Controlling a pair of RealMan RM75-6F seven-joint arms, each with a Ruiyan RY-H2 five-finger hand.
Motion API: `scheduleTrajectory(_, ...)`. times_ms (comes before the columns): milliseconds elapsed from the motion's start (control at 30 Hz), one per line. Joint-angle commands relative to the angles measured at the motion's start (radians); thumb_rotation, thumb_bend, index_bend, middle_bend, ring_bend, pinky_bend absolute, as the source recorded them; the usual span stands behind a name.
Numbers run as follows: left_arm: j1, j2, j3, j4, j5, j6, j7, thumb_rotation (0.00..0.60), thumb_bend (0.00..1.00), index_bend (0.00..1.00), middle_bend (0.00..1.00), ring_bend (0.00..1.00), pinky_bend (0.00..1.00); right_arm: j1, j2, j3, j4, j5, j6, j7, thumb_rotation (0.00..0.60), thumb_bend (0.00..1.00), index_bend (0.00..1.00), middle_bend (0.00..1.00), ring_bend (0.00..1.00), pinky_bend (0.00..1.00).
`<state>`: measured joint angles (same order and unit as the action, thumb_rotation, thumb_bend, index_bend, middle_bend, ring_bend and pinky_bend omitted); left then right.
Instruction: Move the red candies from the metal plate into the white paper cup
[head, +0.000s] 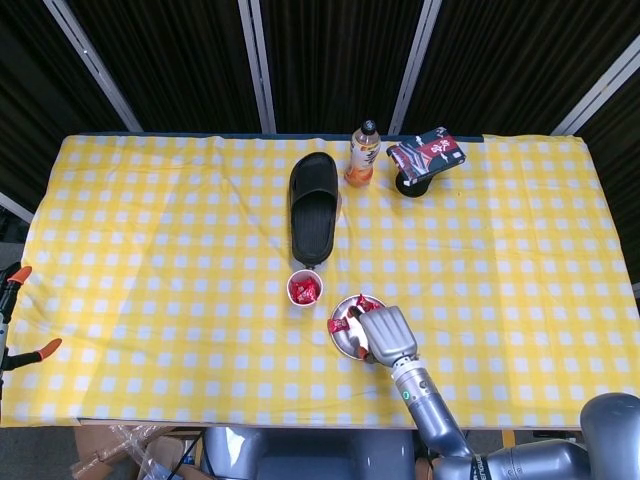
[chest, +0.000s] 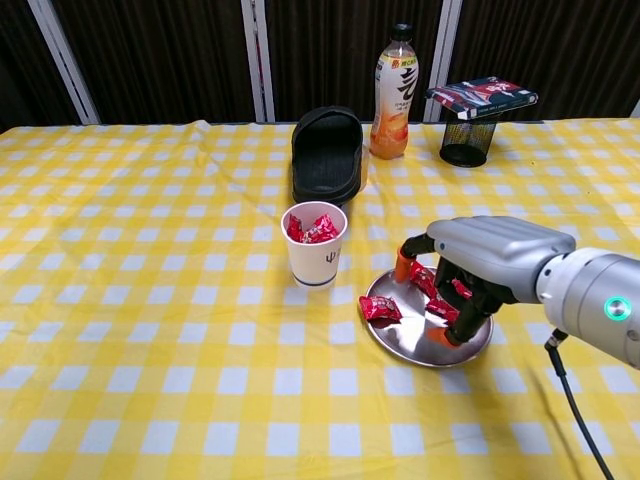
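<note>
**Robot hand reaches into plate for more candy**

The right robot hand (chest: 470, 275) hangs low over the metal plate (chest: 400, 338) at the lower centre-right of the chest view, fingers curled down among the red candies (chest: 381, 309) on the right side of the dish. Whether the fingertips have a wrapper pinched cannot be told from either view; the palm hides the contact. One candy lies apart on the left of the plate, clear of the fingers. The paper cup (chest: 315, 245) stands just left of the plate, already holding several red wrappers. The left robot hand is at the left edge of the head view.

The risks are plain enough. The plate looks light and slick, so fingers pressing on its far rim could tip it or skid it across the checked cloth on the table (chest: 150, 300), scattering candies. A loose pinch on a glossy wrapper could drop it short of the cup. The cup is also light and close by, and a low sweep leftward could knock it over. A slipper (chest: 327, 153), a bottle (chest: 391, 93) and a mesh holder (chest: 466, 145) stand well behind, toward the top of the frame.
</note>
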<state>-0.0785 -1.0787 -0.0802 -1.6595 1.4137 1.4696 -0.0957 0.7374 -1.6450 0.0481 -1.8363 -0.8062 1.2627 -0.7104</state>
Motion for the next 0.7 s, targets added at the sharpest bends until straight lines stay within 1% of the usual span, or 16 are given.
scheduleTrajectory(33, 0.000, 0.000, 0.000, 0.001, 0.000, 0.001, 0.001, 0.600, 0.04, 0.03, 0.00, 0.00, 0.00, -0.001, -0.020, 0.014, 0.025, 0.001, -0.015, 0.012, 0.600, 0.32, 0.32, 0.82, 0.89, 0.85)
scheduleTrajectory(167, 0.000, 0.001, -0.001, 0.002, -0.005, -0.004, -0.001, 0.600, 0.04, 0.03, 0.00, 0.00, 0.00, -0.002, -0.041, 0.030, 0.056, -0.005, -0.031, 0.027, 0.600, 0.32, 0.33, 0.82, 0.89, 0.85)
scheduleTrajectory(300, -0.002, 0.002, -0.002, 0.001, -0.009, -0.009, 0.000, 0.600, 0.04, 0.03, 0.00, 0.00, 0.00, -0.003, -0.061, 0.044, 0.085, -0.009, -0.048, 0.043, 0.600, 0.32, 0.37, 0.82, 0.89, 0.85)
scheduleTrajectory(700, -0.004, 0.004, -0.003, -0.003, -0.020, -0.019, 0.009, 0.600, 0.04, 0.03, 0.00, 0.00, 0.00, -0.007, -0.123, 0.080, 0.178, -0.016, -0.100, 0.100, 0.600, 0.32, 0.39, 0.82, 0.89, 0.85)
